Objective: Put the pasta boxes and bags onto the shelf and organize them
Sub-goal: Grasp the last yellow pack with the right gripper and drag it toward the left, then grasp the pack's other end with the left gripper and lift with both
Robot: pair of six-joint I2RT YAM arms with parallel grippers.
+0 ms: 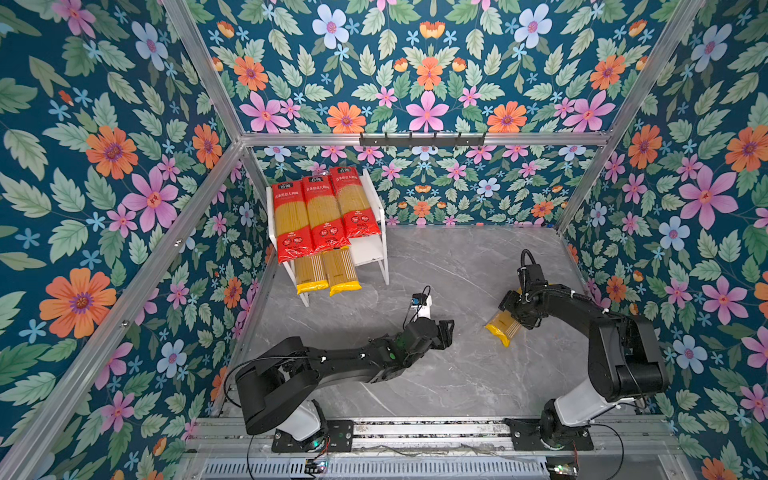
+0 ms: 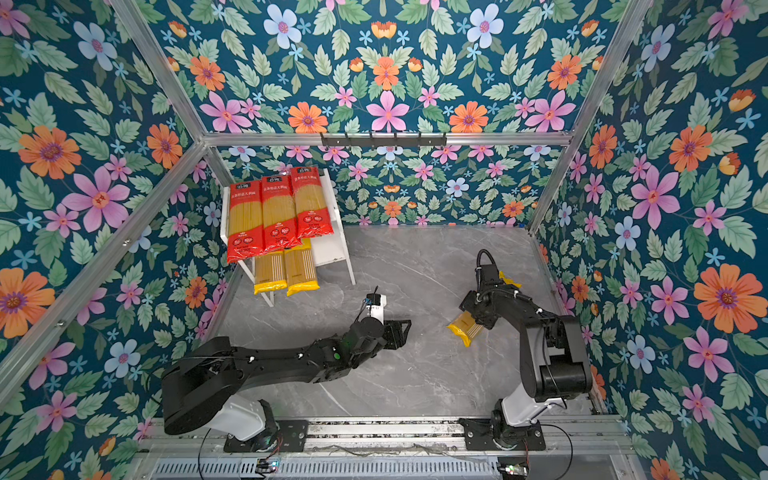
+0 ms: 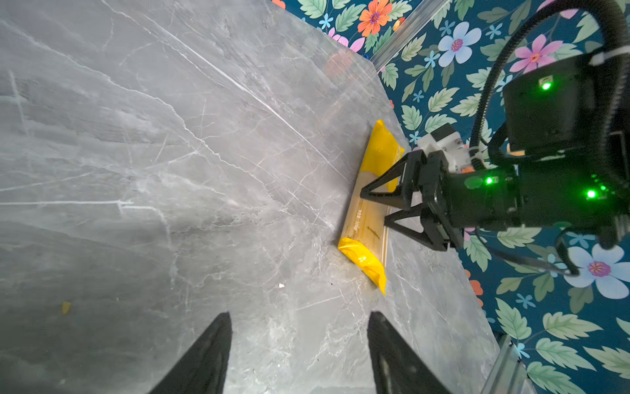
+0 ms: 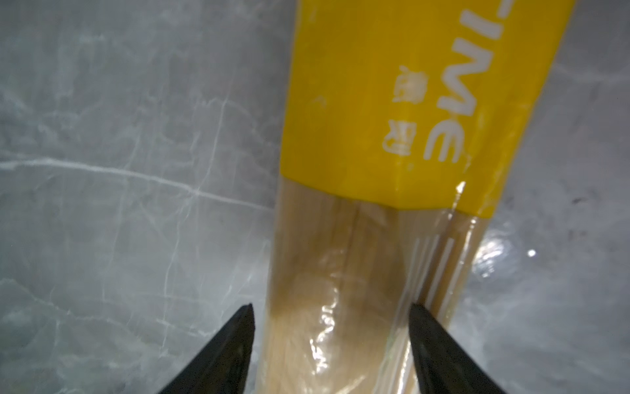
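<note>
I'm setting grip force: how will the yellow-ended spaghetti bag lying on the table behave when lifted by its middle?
Likely fairly stiff: straight strands fill the yellow-ended bag, so it shouldn't droop much. Its clear film shows glare, so it may slip in the jaws. It lies flat, so a push would probably slide it, not roll it.

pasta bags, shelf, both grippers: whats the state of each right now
shelf, upright, part of lower tier bare
red-ended bags, three side by side on top tier, ends overhanging
yellow-ended bags, two side by side on lower tier, ends sticking out
last yellow-ended bag, lying on the table, not shelved
left gripper, open, empty, above bare table
right gripper, open over the last bag's clear middle
</note>
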